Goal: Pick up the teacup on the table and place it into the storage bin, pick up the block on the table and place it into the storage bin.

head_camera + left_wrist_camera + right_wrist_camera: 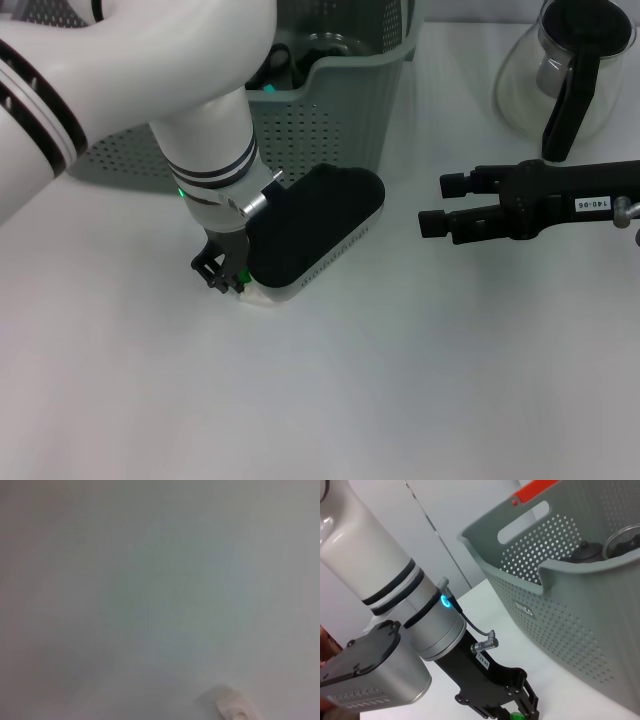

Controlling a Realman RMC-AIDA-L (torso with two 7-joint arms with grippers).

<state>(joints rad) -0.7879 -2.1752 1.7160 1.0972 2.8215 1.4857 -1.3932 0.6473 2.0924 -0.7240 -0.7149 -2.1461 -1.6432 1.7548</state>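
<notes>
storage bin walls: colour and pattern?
Grey-green plastic, walls perforated with rows of small round holes. The storage bin shows best in the right wrist view.

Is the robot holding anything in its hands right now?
The left hand is down at the table around something small and whitish, but whether it grips it cannot be told. The right hand is open and holds nothing.
</notes>
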